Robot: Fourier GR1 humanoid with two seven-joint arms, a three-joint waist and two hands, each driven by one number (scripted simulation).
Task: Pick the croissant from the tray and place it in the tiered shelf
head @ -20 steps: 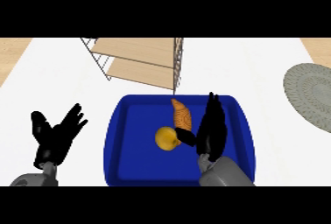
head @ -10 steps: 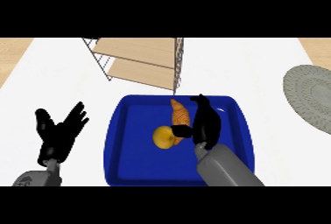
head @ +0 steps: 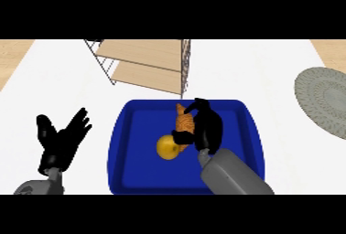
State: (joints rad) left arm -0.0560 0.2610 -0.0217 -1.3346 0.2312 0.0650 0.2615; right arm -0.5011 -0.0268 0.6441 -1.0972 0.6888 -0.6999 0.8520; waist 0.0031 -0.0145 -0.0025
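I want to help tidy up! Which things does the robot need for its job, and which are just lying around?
Needed: croissant, blue tray, tiered shelf, right hand curling round the croissant.

Just lying around: yellow round thing in the tray, grey mat, left hand resting open.

Bench (head: 270,68): white, matte surface, fills most of the head view, seen steeply from above. Lighting even and diffuse; no strong shadows on the white top.

Upper left corner: strip of light wood-toned surface (head: 12,57) beyond the bench's edge, running diagonally down the left side. Whether floor or adjoining surface cannot be told. A smaller patch of the same tone shows at the upper right corner (head: 330,49).

Right edge: round grey mat (head: 326,103) with a concentric ribbed texture, lying flat on the bench, partly cut off by the view's right border.

No walls or windows in view.
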